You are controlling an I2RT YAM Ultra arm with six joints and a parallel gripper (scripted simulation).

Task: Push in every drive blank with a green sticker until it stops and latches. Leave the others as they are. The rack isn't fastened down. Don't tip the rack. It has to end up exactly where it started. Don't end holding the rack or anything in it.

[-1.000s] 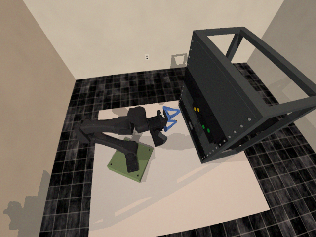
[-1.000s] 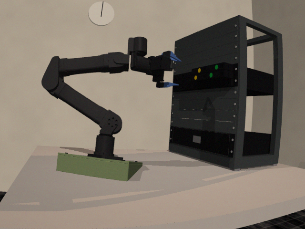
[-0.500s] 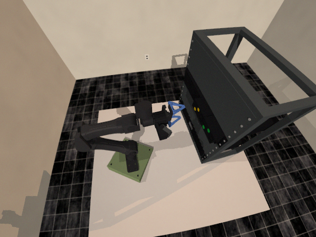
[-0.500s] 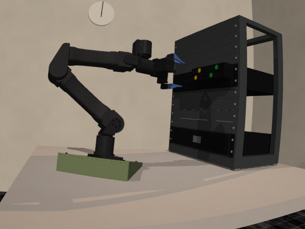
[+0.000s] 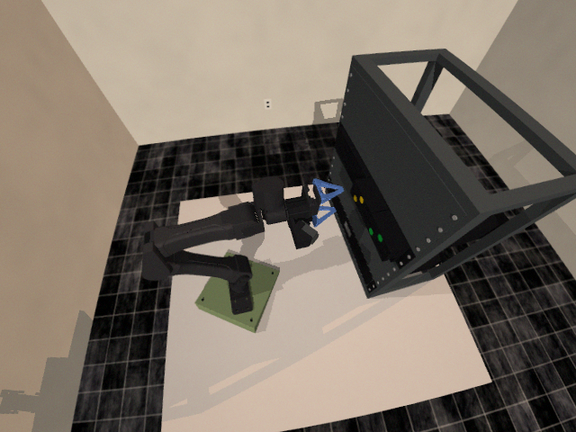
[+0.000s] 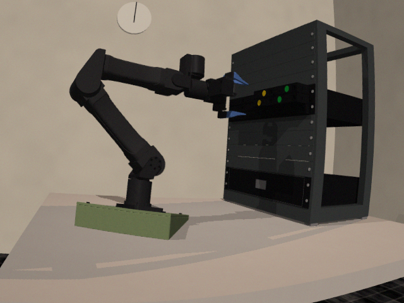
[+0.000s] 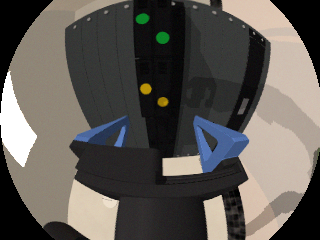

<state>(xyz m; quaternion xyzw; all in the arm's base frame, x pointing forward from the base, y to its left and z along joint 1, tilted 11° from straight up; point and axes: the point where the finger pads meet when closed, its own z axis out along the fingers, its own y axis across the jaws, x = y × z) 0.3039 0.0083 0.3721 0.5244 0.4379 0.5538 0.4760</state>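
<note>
A dark grey rack [image 5: 404, 153] [image 6: 267, 59] [image 7: 100, 67] stands upright on the table. A row of black drive blanks sits in its middle bay and sticks out a little from the front. Two carry green stickers [image 5: 371, 230] [image 5: 380, 238] [image 6: 286, 88] [image 6: 279, 99] [image 7: 142, 19] [image 7: 162, 38]. Two carry yellow stickers [image 5: 355, 198] [image 6: 263, 93] [image 7: 146, 88]. My gripper [image 5: 338, 200] [image 6: 245, 98] [image 7: 161, 119] has blue fingers. It is open and empty, one finger above the other. It is just in front of the rack's face, at the yellow-sticker end of the row, and I cannot tell if it touches.
The arm's green base plate [image 5: 265, 283] [image 6: 124, 221] sits on the white table [image 5: 325, 363] [image 6: 228, 261] left of the rack. A black unit [image 6: 261, 184] fills the rack's bottom bay. The table edge runs close behind the rack.
</note>
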